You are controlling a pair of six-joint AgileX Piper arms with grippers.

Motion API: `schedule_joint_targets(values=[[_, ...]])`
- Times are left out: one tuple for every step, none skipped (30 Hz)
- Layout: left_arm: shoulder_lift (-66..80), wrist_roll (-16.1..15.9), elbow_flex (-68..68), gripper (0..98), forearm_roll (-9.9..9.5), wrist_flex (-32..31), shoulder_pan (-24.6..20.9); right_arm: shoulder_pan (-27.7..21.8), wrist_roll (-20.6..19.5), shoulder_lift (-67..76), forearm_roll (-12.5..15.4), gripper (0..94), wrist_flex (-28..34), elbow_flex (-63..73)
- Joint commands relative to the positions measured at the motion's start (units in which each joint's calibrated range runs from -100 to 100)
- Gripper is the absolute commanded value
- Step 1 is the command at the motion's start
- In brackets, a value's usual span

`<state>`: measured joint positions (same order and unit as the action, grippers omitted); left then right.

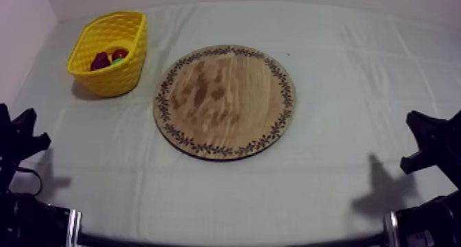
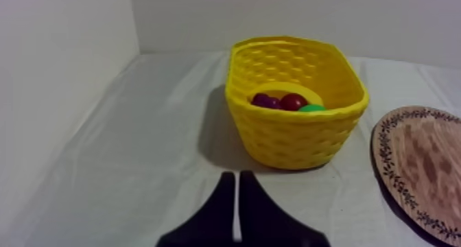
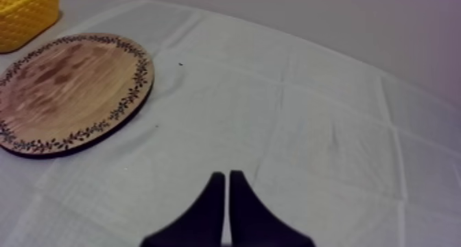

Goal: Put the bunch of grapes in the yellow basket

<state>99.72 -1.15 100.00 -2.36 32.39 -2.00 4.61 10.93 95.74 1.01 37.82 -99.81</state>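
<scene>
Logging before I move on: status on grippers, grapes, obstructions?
Left gripper shut, empty, facing yellow basket. Right gripper shut, empty, near wooden board. Grapes in basket. Nothing blocking.

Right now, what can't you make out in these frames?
1. Left wrist view: the yellow basket's near wall hides the lower parts of the dark purple piece, small red fruit and green piece; neither piece can be named for sure.
2. Top view: its wall covers most of its contents.
3. Left wrist view: the wooden board is cut off by the edge.
4. Right wrist view: basket cut off by the edge.
</scene>
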Motion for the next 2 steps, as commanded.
schedule_joint_targets(values=[[0.0,0.1,0.0,0.0,-0.01,0.1,0.0,0.0,0.0,0.0,0.0,0.4,0.0,0.0],[0.0,0.2,0.0,0.0,-0.01,0.1,0.0,0.0,0.0,0.0,0.0,0.4,0.0,0.0]])
